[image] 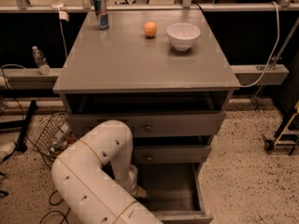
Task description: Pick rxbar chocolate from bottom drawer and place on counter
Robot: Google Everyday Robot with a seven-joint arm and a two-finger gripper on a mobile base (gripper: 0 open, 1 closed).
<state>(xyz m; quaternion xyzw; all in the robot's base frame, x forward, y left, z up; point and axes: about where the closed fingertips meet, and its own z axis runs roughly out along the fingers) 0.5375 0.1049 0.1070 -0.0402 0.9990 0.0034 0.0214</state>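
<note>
- Grey wood makes the whole cabinet, and its flat top is the bench (121,64).
- On the bench, at the far side, stand a blue-and-silver can (100,13), an orange ball-like fruit (150,29) and a white bowl (183,35). The fruit is between the can and the bowl, nearer to the bowl, and touches neither.
- The bottom drawer (170,186) is pulled out and its inside is dark.
- The two upper drawers (187,123) are also pulled out a little, each with a small knob.
- My white arm (93,171) bends down from the left front into the bottom drawer.
- My gripper (136,191) is low inside the bottom drawer, at its left side, mostly hidden behind my arm. I cannot tell if it is wide or narrow, or if it holds something.
- The rxbar chocolate I cannot make out. The left part of the drawer is covered by my arm.
- On the floor to the left lies a wire basket (51,132), and a water bottle (41,60) stands on a low beam behind it.
</note>
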